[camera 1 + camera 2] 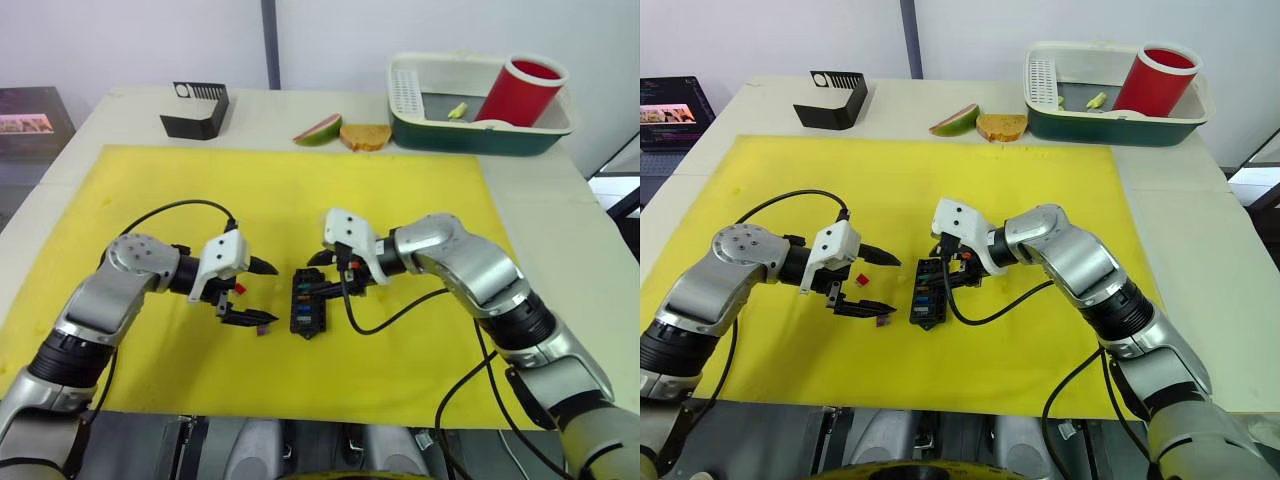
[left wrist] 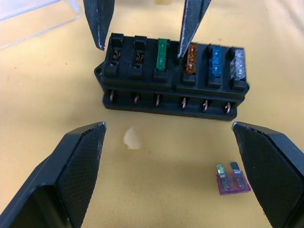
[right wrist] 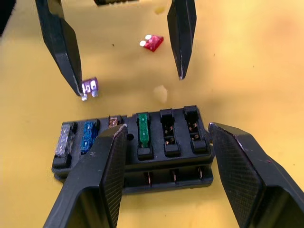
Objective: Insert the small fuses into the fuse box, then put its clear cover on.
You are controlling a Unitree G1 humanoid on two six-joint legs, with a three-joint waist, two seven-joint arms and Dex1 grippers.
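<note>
Small black slotted plastic fuse box (image 2: pixel 171 80) sits mid-mat holding four fuses, two slots empty; the tiny purple blade fuse (image 2: pixel 232 180) lies just beside it. Left hand (image 1: pixel 250 291) wide open, empty; right hand (image 3: pixel 164 142) open astride the box, so closing could shove it off line.

Silver arms; white wrist housings; black cables; black two-fingered left tool (image 1: pixel 258 293)

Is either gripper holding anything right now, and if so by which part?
Nothing is held. The left gripper is open over the purple fuse; the right gripper is open around the fuse box.
</note>
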